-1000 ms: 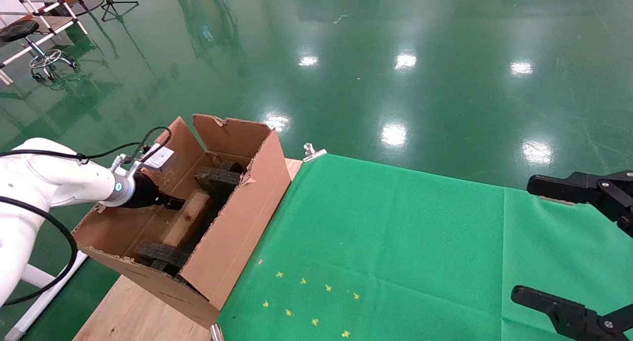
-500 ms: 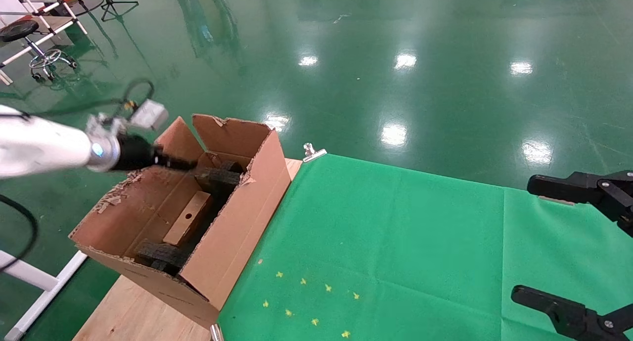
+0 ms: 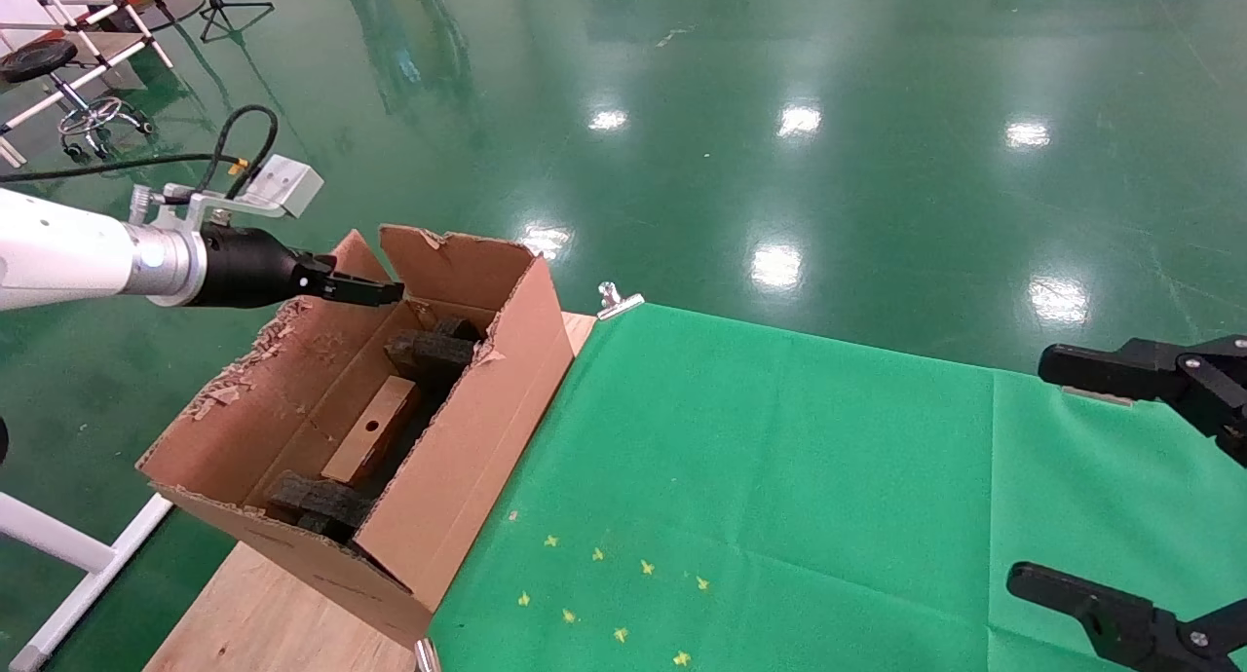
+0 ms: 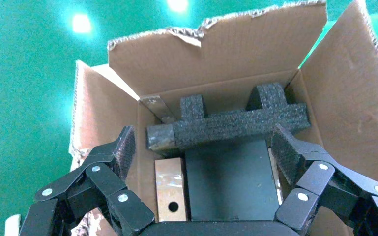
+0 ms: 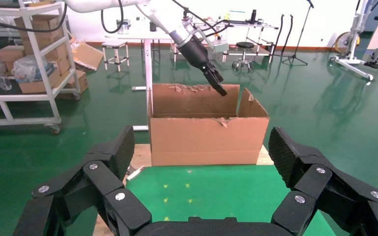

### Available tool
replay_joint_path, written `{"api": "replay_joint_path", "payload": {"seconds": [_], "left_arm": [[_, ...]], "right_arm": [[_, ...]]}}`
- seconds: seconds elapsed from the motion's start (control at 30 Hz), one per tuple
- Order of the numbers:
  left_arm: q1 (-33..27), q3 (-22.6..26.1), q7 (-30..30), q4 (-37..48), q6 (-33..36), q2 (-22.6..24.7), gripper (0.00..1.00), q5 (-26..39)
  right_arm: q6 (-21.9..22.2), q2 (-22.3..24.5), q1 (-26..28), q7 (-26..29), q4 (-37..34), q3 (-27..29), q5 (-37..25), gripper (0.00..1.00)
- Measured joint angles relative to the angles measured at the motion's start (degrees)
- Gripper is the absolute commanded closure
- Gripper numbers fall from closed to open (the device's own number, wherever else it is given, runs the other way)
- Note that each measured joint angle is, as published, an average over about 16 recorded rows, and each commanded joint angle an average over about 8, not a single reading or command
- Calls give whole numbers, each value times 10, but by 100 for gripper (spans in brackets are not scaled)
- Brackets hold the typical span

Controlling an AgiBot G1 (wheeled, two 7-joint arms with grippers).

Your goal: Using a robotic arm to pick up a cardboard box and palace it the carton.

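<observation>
The carton [image 3: 458, 438] stands open on the table's left end, with black foam blocks [image 3: 429, 351] inside. The slim cardboard box [image 3: 372, 442] lies in it between the foam pieces, round hole facing up, also seen in the left wrist view [image 4: 169, 189]. My left gripper [image 3: 375, 290] hovers above the carton's far left flap, open and empty [image 4: 205, 150], apart from the box. The right gripper [image 3: 1028, 469] is parked at the table's right edge, open [image 5: 202, 148], facing the carton [image 5: 206, 140].
A green cloth [image 3: 779, 477] with small yellow marks [image 3: 604, 594] covers the table beside the carton. A metal clip [image 3: 616, 300] holds its far corner. Bare wood [image 3: 263, 614] shows under the carton. A shelf cart [image 5: 29, 59] and stools stand on the floor beyond.
My left gripper let go of the cardboard box and rose up out of the carton. The box now lies uncovered between the foam blocks. The right arm has not moved.
</observation>
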Motion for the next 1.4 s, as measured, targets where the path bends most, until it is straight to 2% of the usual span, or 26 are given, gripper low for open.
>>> {"api": "replay_joint_path", "payload": {"seconds": [0.33,1.4], "left_arm": [[45,-28,20,-66,30,-8,0,-62],[261,-165,116,-386,177,-50,0,-362]], "right_arm": [[0,0,0,0,0,0,0,0],[0,0,0,0,0,0,0,0]]}}
